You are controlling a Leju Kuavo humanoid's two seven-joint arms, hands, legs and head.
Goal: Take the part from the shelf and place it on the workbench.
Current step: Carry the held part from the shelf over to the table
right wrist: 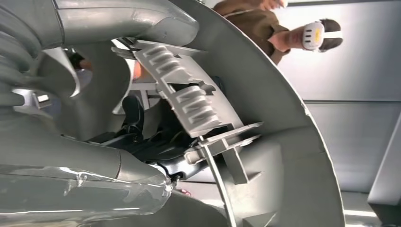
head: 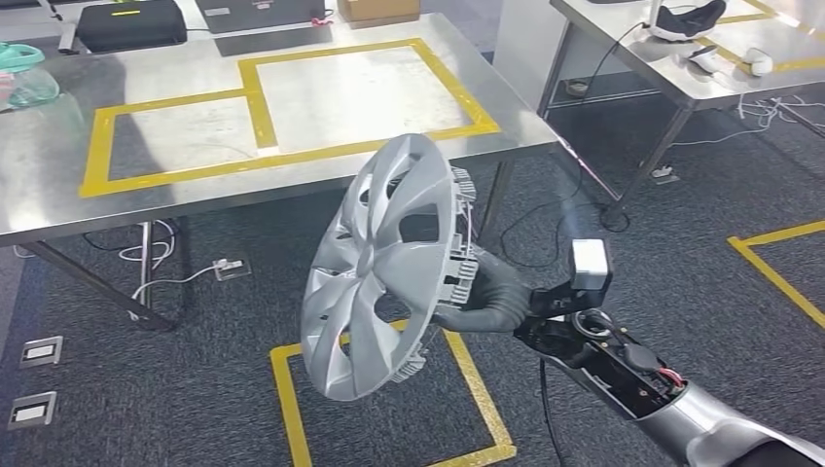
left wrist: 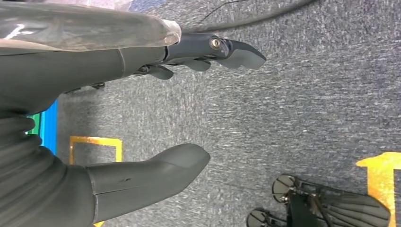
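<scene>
The part is a silver wheel cover (head: 384,268) with curved spokes, held up on edge in the air in front of the steel workbench (head: 58,199). My right hand (head: 491,297) grips it from behind at its rim, fingers through the clips. In the right wrist view the cover's ribbed inner side (right wrist: 283,142) is close up, with my right hand (right wrist: 94,156) wrapped on its clips. My left hand (left wrist: 142,118) hangs over grey carpet, thumb and fingers apart, holding nothing.
Yellow tape rectangles (head: 258,107) mark the bench top. A dark case (head: 131,24) and a teal object (head: 24,73) sit at its far side. A second table (head: 681,58) stands to the right. Cables (head: 175,277) and floor tape (head: 467,389) lie below. A person (right wrist: 265,23) stands beyond the cover.
</scene>
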